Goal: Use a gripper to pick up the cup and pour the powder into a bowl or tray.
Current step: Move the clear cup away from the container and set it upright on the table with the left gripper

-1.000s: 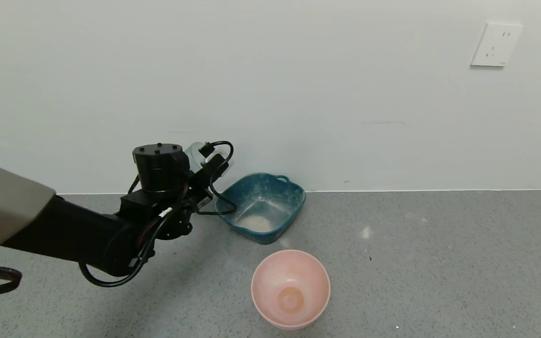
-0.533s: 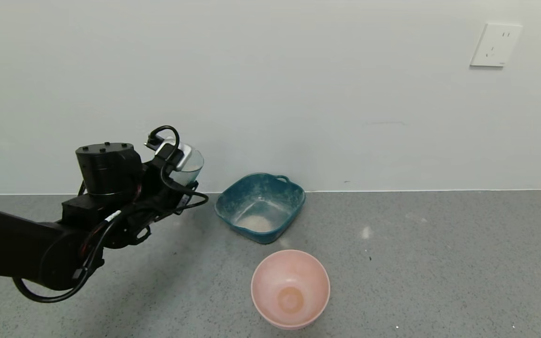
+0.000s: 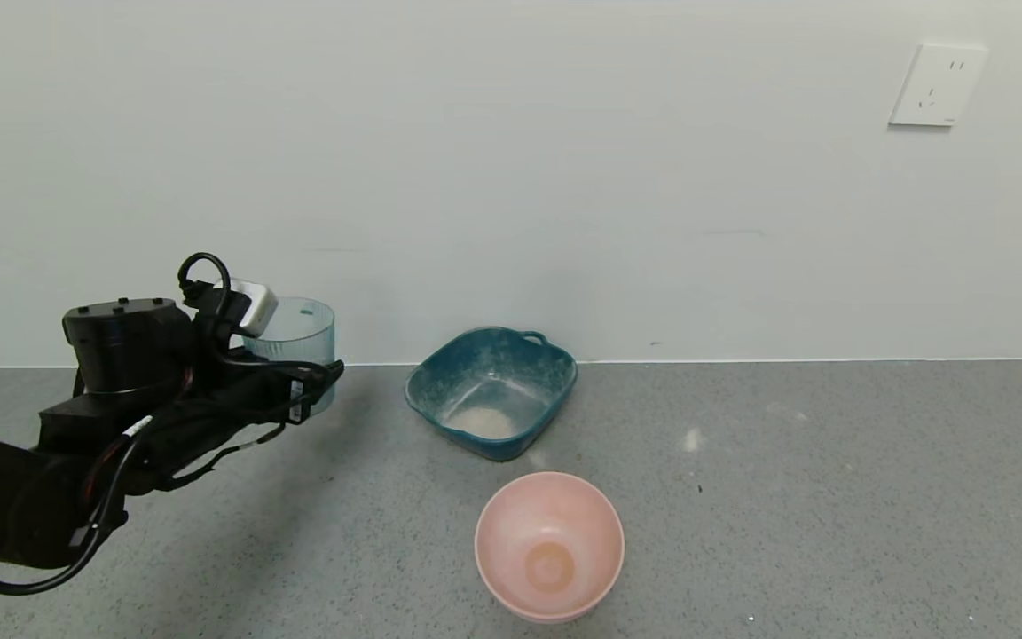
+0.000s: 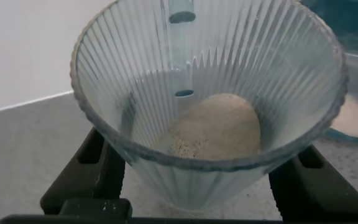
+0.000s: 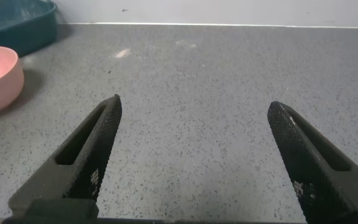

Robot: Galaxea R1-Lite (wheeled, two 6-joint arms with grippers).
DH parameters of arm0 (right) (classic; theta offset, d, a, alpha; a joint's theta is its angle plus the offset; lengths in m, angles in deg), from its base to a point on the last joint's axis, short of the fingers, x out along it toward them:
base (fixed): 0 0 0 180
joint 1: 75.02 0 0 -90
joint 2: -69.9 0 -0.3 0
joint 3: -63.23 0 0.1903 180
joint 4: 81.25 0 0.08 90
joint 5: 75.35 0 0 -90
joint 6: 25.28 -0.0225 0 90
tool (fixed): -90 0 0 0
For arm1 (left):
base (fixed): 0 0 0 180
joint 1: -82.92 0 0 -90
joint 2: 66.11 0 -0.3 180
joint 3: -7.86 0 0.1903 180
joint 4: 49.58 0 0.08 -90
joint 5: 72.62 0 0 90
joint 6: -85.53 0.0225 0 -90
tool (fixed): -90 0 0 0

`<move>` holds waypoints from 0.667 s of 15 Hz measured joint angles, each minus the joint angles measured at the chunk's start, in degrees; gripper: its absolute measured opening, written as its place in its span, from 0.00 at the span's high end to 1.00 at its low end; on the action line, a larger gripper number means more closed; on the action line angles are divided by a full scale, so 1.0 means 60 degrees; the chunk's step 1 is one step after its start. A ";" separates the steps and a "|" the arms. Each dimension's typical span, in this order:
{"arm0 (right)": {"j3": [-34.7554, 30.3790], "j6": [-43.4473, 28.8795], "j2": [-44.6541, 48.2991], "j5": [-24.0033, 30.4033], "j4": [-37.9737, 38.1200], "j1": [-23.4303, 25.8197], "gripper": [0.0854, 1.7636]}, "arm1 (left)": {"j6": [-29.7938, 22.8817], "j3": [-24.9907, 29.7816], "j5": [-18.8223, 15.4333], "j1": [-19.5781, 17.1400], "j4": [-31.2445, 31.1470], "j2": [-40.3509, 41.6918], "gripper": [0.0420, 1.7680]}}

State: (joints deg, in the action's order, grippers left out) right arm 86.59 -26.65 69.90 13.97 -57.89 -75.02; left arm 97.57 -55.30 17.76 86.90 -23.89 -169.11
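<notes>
1. The cup (image 3: 294,342) is upright and lifted clear of the grey tabletop (image 3: 786,497), held near the wall, to the left of the teal basin (image 3: 491,390) and apart from it. The left wrist view looks straight down its ribbed inside.

2. The powder (image 4: 219,127) appears in two places. A beige heap lies on the bottom of the cup, and a pale patch already lies on the floor of the teal basin, which also carries whitish smears up its walls.

3. The left hand (image 3: 298,390) pinches the cup low on its sides, one black finger (image 4: 95,168) on each flank, as the left wrist view shows. The arm reaches in from the left edge of the head view.

4. Judged from this, the step in hand is the carry away from the basin: the cup is grasped and raised, with powder left inside, and no pouring is under way.

5. The next move calls for lowering the cup to the tabletop left of the basin and letting it go, as the pour is already done.

6. The round pink bowl (image 3: 549,543) sits nearer the robot, just in front of the basin and apart from it.

7. The right hand (image 5: 191,155) is spread wide and holds nothing, hovering low over bare tabletop well to the right of both vessels.
</notes>
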 joint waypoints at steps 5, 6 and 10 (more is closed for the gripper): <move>0.0000 -0.0004 0.0000 0.0000 0.0000 0.0000 0.03 | -0.1075 0.0459 -0.1310 -0.0774 0.1250 -0.0236 0.27; 0.0000 -0.0004 0.0000 -0.0004 0.0000 0.0000 0.03 | -0.1111 0.0555 -0.1329 -0.0837 0.1548 -0.0382 0.27; 0.0000 -0.0004 0.0000 0.0000 0.0000 0.0000 0.03 | -0.1623 0.0758 -0.1270 -0.0888 0.2739 -0.1355 0.27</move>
State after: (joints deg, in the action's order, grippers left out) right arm 86.59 -26.68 69.90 13.97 -57.89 -75.02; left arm 87.83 -50.75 10.14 81.58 -7.46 -177.24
